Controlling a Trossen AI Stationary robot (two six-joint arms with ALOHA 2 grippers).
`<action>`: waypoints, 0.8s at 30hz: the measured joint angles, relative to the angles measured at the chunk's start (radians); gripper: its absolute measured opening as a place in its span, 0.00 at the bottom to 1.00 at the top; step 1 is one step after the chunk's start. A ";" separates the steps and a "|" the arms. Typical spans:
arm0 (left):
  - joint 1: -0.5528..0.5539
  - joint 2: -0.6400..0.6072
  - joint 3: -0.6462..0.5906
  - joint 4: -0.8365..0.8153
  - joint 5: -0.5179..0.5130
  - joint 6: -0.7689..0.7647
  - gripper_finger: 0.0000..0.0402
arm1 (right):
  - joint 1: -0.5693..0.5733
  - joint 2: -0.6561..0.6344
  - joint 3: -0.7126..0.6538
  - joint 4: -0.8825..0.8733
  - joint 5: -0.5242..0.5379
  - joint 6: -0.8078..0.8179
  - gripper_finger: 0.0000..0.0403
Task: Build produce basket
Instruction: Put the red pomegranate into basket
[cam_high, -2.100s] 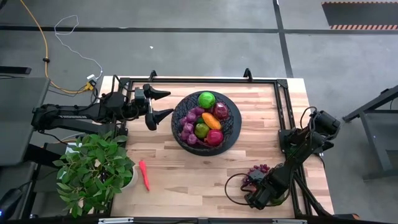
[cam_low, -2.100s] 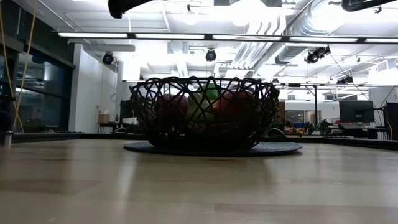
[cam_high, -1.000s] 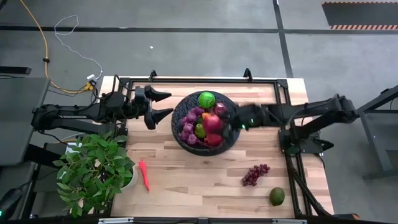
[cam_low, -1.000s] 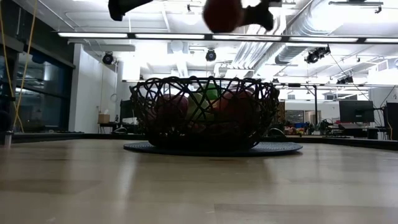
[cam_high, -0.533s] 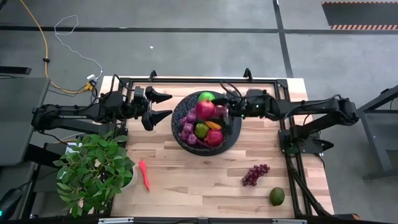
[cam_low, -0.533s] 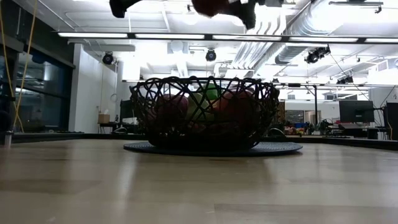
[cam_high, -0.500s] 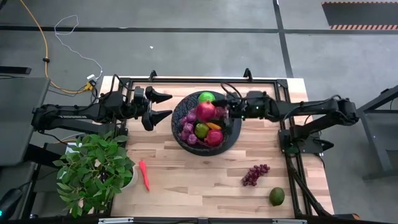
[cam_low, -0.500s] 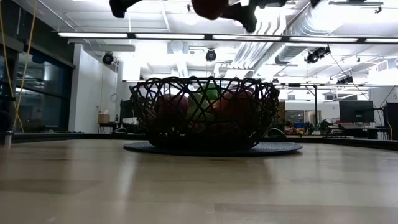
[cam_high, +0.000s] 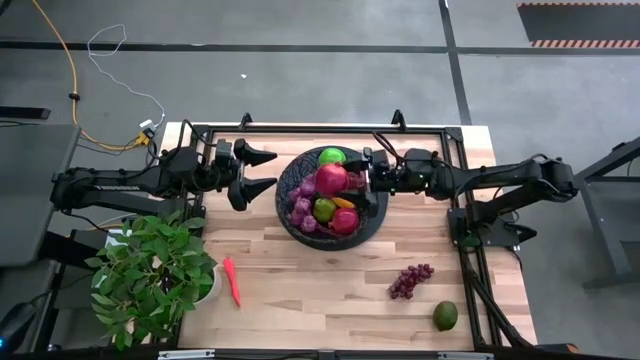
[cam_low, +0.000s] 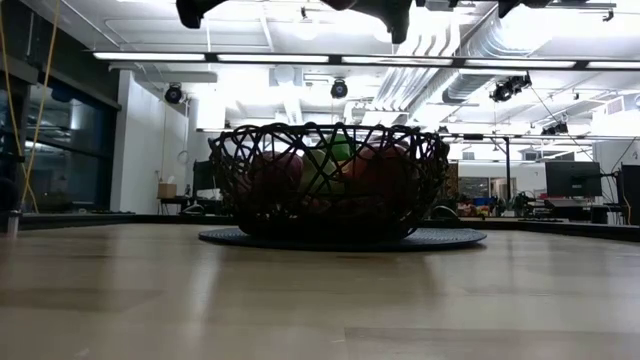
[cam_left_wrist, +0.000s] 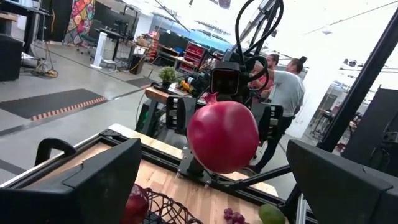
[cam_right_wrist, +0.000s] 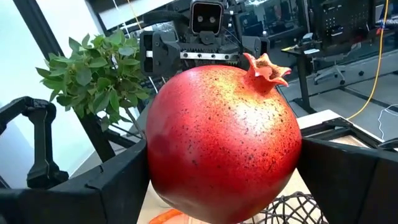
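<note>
The black mesh basket (cam_high: 281, 196) (cam_low: 330, 185) stands mid-table on a dark mat and holds grapes, a green fruit, red fruits and an orange one. Above it hangs a red pomegranate (cam_high: 331, 179) (cam_right_wrist: 224, 143) (cam_left_wrist: 222, 137), with my right gripper (cam_high: 342, 180) shut on it. My left gripper (cam_high: 267, 167) hovers open just left of the basket, level and facing the pomegranate, with nothing between its fingers. On the table lie a red-orange pepper (cam_high: 232, 281), a purple grape bunch (cam_high: 411, 280) and a green fruit (cam_high: 445, 316). My right gripper pinches the pomegranate by its two opposite sides (cam_right_wrist: 155, 155) between its two fingers (cam_right_wrist: 93, 186). The fingers lie level and come from the table's right. The fruit is lifted clear above the basket, its crown (cam_right_wrist: 267, 65) up.
A leafy potted plant (cam_high: 150, 275) stands at the near left corner. A black frame (cam_high: 455, 160) runs along the table's far and right edges. Bare wood lies between the pepper and the grapes near the front.
My right gripper has swung toward the table's left and far side over the basket and has tipped up to level. The pomegranate in it has risen higher above the basket. My left gripper has kept still.
</note>
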 joint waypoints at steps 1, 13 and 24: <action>0.000 0.000 0.000 0.000 0.000 0.001 0.97 | 0.000 0.000 0.000 0.001 0.000 0.001 0.83; 0.000 0.000 0.000 0.000 0.000 0.019 0.97 | 0.001 0.000 0.002 -0.046 0.000 0.026 0.83; 0.000 0.000 0.000 0.000 -0.001 0.019 0.97 | 0.000 0.000 0.002 -0.675 0.082 0.047 0.83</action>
